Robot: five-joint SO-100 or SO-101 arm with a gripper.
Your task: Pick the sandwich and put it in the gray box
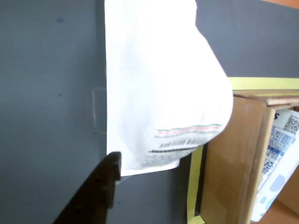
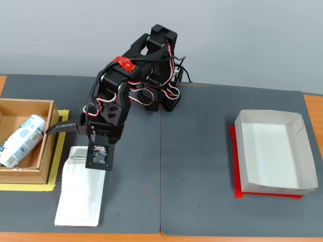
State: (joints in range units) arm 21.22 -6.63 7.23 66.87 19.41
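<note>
— Where's the sandwich (image 2: 81,194)?
— Flat near the mat's (image 2: 202,166) front-left corner, beside the brown box (image 2: 25,146); gray box (image 2: 275,154) sits far right.
— Gripper (image 2: 75,138)?
— Spread wide over its label end, holding nothing

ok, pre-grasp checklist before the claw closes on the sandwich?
1. Claw open: ok, one finger swung wide.
2. Claw over sandwich: ok, at its label end.
3. Sandwich flat on mat, not lifted: ok.
4. Both fingers straddle the pack: cannot tell, only one finger in wrist view.
5. Brown box with can beside the pack: not ok, close.
6. Gray box empty: ok.
</note>
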